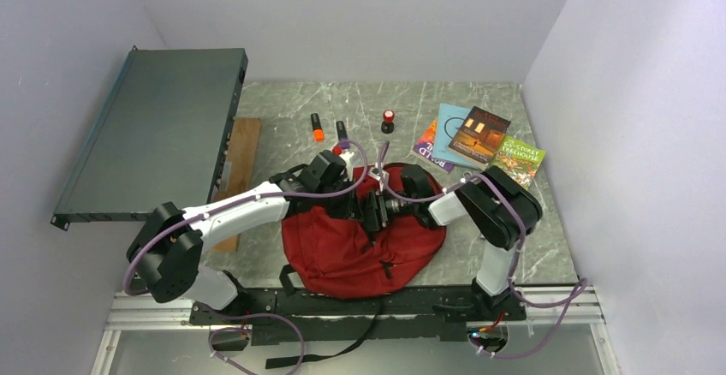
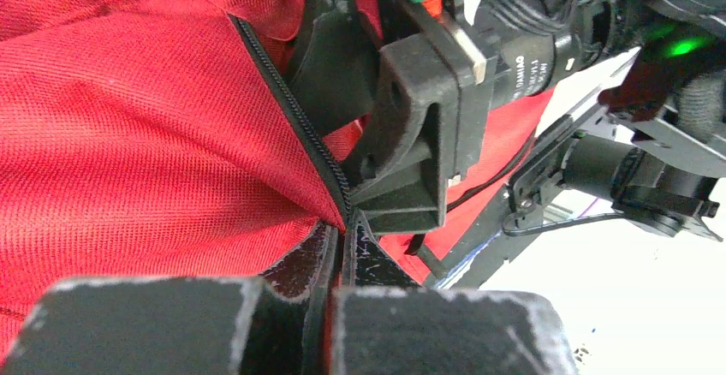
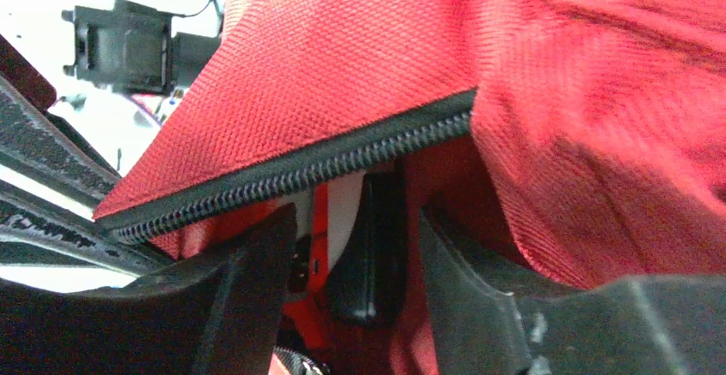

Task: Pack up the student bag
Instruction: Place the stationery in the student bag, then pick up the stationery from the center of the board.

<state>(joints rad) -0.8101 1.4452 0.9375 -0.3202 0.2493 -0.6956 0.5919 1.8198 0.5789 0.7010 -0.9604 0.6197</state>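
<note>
The student bag lies in a soft red heap at the near middle of the grey marble table, between the two arm bases. One black strap trails over the near edge. Both arms reach in over the far part of the bag and meet there close together. The left gripper is closed, its two fingers pressed together on the red fabric right at the black zipper, so it pinches the edge of the bag's opening. The right gripper sits just beside it at the same seam, its jaws standing apart. In its wrist view the zipper edge runs across just above the fingers and the inside of the bag shows between them; something white and something black can be seen in that gap. On the far right of the table, well apart from the bag, a few books lie fanned out. An orange-tipped marker and a small red-capped item lie along the far side. A wooden board lies at the left, partly under a dark metal panel.
</note>
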